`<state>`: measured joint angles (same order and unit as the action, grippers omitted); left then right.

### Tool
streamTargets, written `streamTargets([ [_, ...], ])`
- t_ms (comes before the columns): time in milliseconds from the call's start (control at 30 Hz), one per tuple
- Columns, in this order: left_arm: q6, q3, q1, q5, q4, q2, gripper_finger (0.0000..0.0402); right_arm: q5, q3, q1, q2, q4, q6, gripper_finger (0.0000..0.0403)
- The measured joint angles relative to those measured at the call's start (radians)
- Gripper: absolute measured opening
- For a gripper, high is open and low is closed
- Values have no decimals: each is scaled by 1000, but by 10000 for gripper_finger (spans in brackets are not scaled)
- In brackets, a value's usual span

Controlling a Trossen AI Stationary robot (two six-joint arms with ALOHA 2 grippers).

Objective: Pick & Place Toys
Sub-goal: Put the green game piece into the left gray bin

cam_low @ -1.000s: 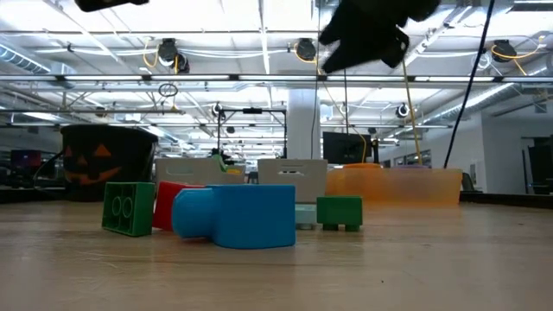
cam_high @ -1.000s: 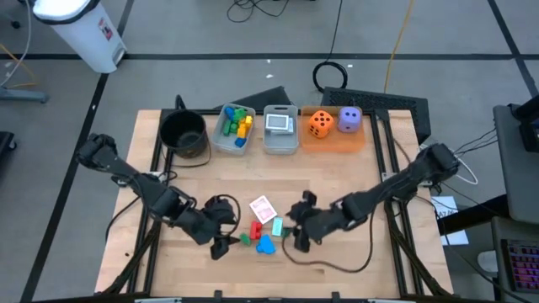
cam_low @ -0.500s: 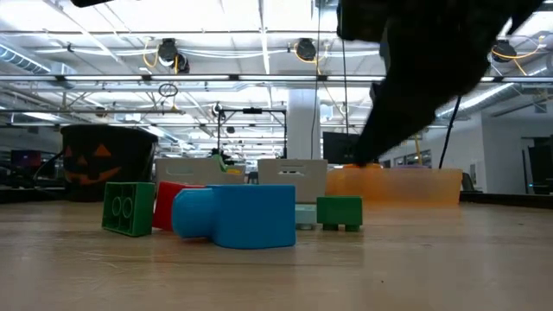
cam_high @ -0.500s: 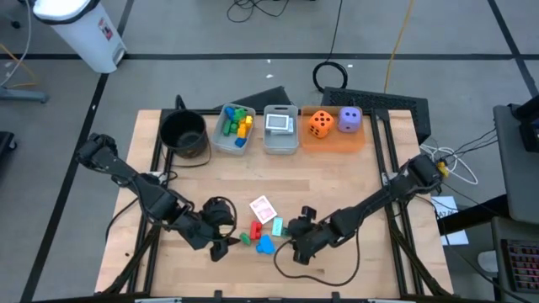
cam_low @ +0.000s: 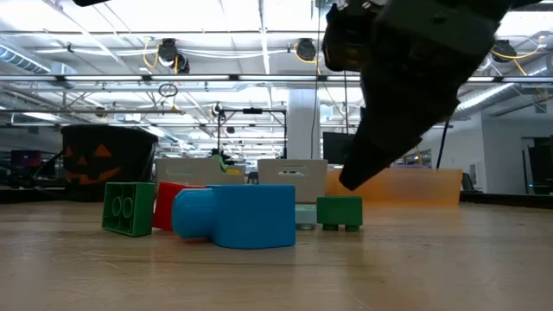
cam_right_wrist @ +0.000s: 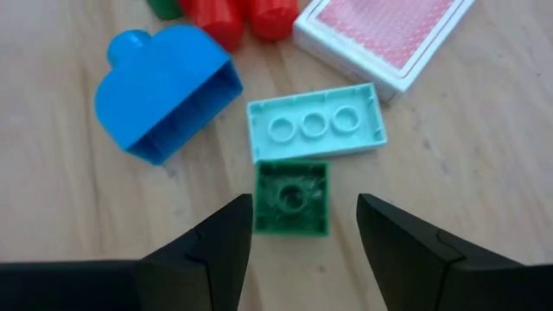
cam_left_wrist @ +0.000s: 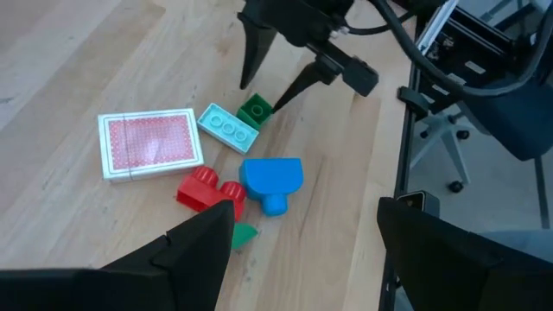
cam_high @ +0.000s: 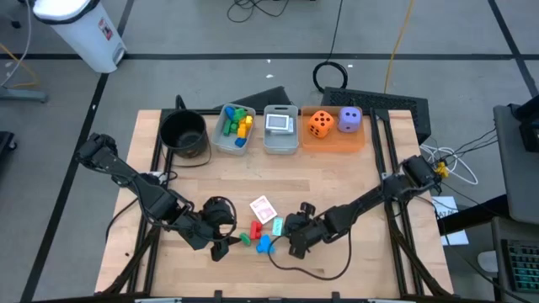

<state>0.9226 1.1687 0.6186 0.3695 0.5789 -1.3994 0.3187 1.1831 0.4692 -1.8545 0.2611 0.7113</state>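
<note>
The right pincer (cam_right_wrist: pixel 302 242) hung open and empty directly over the small green block (cam_right_wrist: pixel 293 198) on the tabletop (cam_high: pixel 337 177). That block touched the pale teal brick (cam_right_wrist: pixel 316 130). The left pincer (cam_left_wrist: pixel 302 250) stood open and empty near the red block (cam_left_wrist: pixel 207 190).

Grey floor (cam_high: pixel 210 50) with cables, white bin (cam_high: pixel 84 29) (upper corner), ceiling lights (cam_low: pixel 259 17) — bright, office chair (cam_left_wrist: pixel 449 147)

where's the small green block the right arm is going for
In the right wrist view, the small green block lies on the table's front middle, touching the light teal block, between the open right gripper's fingers.
</note>
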Motion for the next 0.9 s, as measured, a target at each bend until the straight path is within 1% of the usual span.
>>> streamTargets([
  [200, -5, 0, 0, 14, 0, 0, 294, -13, 0, -31, 0, -31, -28, 199],
  [333, -11, 0, 0, 26, 1, 0, 294, -51, 0, -37, 0, -74, -46, 199],
  [700, -21, 0, -3, 30, 2, 0, 294, -62, 0, -36, -44, -63, -25, 199],
  [900, -20, 0, -3, 33, 2, 0, 294, -60, 0, -36, -44, -47, -16, 199],
])
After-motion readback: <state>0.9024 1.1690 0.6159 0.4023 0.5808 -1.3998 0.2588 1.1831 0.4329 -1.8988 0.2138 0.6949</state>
